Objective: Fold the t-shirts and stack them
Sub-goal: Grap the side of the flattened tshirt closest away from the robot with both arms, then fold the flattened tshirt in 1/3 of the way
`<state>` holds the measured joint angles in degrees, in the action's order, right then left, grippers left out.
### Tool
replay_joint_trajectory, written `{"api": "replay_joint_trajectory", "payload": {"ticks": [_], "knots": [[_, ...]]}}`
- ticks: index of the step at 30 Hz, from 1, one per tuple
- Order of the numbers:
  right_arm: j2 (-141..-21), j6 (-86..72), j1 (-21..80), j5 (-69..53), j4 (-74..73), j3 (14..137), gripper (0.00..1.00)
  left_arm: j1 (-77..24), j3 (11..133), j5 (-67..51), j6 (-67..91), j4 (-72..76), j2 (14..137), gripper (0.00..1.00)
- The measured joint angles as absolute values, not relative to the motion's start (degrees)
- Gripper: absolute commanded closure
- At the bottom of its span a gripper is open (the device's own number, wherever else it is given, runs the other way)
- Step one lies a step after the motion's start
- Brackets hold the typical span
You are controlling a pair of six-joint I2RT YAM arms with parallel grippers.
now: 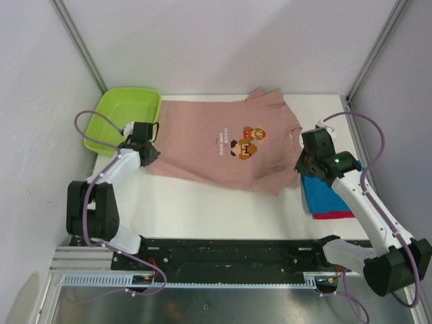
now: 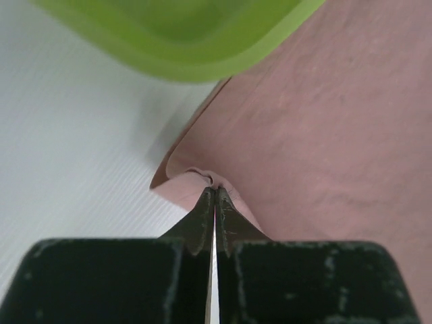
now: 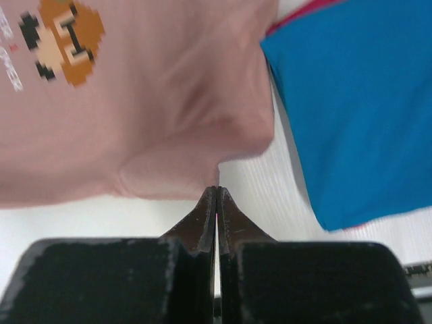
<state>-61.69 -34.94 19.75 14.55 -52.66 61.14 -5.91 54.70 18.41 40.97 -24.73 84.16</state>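
The dusty pink t-shirt [image 1: 202, 145] lies spread flat, print up, across the back of the table. My left gripper [image 1: 152, 154] is shut on a pinch of its near-left edge; the left wrist view shows the jaws [image 2: 215, 191] closed on a fold of pink cloth [image 2: 324, 135]. My right gripper [image 1: 302, 165] is shut on the shirt's near-right edge; the right wrist view shows the tips [image 3: 217, 190] closed on the pink cloth [image 3: 135, 121]. A folded blue t-shirt [image 1: 322, 196] [image 3: 358, 101] lies on a folded red one [image 1: 334, 216], partly under my right arm.
A lime-green plastic tub [image 1: 125, 115] [image 2: 202, 34] stands at the back left, touching the pink shirt's left edge. White walls with metal posts close in the table on three sides. A black rail runs along the near edge.
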Motion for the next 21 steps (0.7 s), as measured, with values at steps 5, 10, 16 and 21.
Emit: {"api": "replay_joint_trajectory", "payload": {"ticks": [5, 10, 16, 21], "knots": [[-68.34, -32.42, 18.52, 16.62, -42.33, 62.24, 1.00, -6.00, 61.80, 19.59, 40.05, -24.62, 91.83, 1.00], [-74.76, -30.70, 16.36, 17.47, -32.42, 62.74, 1.00, -6.00, 67.51, 19.94, 40.07, -24.53, 99.24, 1.00], [-82.28, -28.99, 12.91, 17.28, -22.61, 64.31, 1.00, -6.00, 70.65, 20.56, 40.66, -24.60, 103.53, 1.00], [-86.00, -28.18, 11.16, 16.27, -17.37, 65.47, 1.00, -6.00, 72.12, 21.65, 41.12, -24.64, 103.85, 1.00]]}}
